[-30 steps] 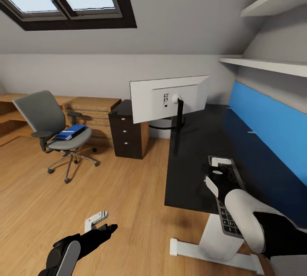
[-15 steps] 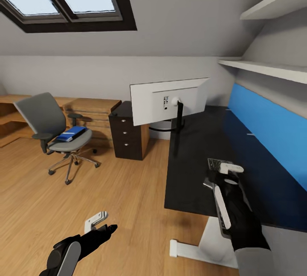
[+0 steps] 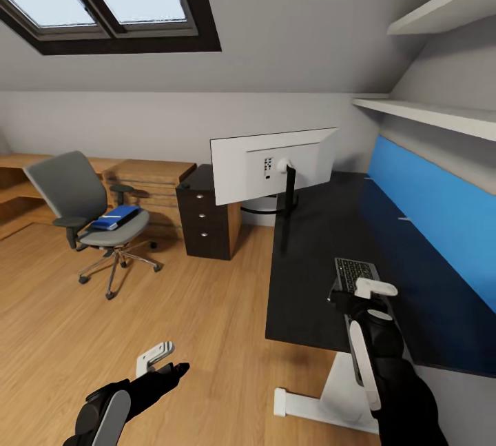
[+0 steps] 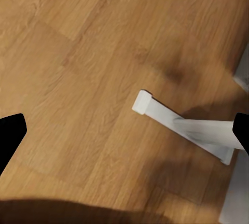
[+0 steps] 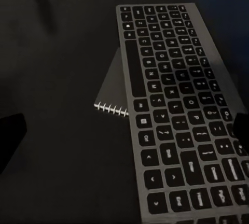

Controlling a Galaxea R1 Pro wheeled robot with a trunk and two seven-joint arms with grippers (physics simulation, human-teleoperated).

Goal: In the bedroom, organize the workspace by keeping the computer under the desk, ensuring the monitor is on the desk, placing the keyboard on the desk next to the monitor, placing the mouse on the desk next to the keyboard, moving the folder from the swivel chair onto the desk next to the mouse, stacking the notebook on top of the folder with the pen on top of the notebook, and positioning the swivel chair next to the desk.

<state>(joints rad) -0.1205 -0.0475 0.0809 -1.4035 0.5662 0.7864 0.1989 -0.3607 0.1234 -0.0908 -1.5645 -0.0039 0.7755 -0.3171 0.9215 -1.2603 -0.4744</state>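
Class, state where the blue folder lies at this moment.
In the head view, the folder lies on the seat of the swivel chair at the left of the room, away from the desk, with a dark drawer unit between them.

Keyboard mostly hidden by right arm; notebook perhaps beneath

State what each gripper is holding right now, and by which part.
Nothing is held. The right gripper hangs open above the keyboard lying on the desk; the left gripper is open over bare floor.
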